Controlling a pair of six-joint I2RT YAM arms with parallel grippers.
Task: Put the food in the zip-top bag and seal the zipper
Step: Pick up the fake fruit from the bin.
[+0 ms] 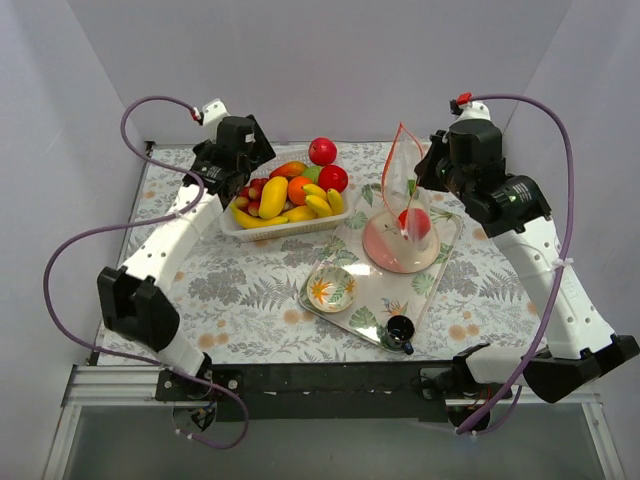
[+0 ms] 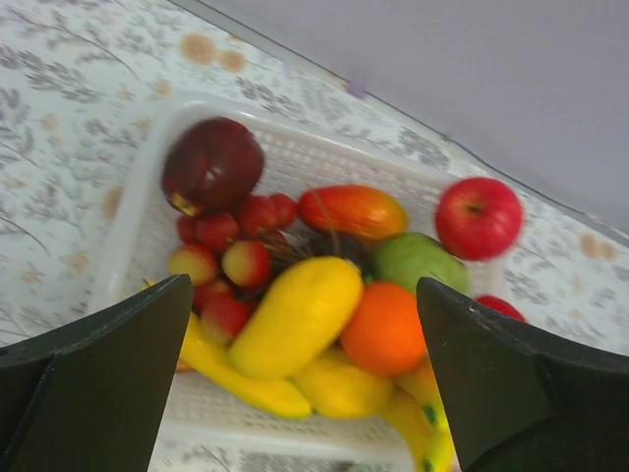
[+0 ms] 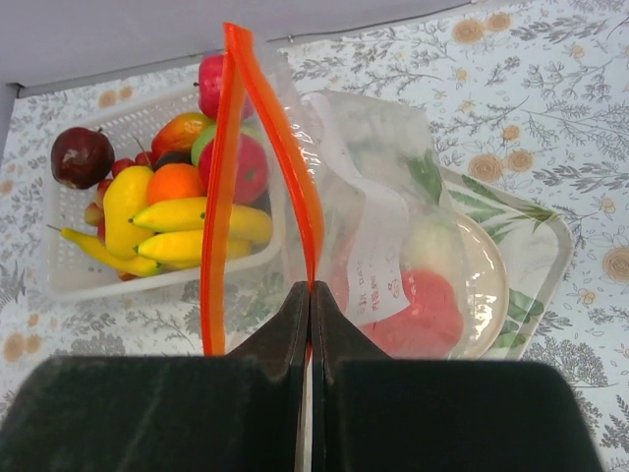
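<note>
Top external: the basket (image 1: 240, 229) of food (image 1: 273, 195) sits beside the zip-top bag (image 1: 400, 180).
Right gripper (image 3: 311, 295) pinches the zipper (image 3: 218, 197) (bag stands up); left gripper (image 2: 305, 285) hangs wide over the food.

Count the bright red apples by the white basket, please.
2. The far apple sits at the white basket's far right corner; the near apple is just in front of it, at the right end. The fruit pile may hide more.
</note>
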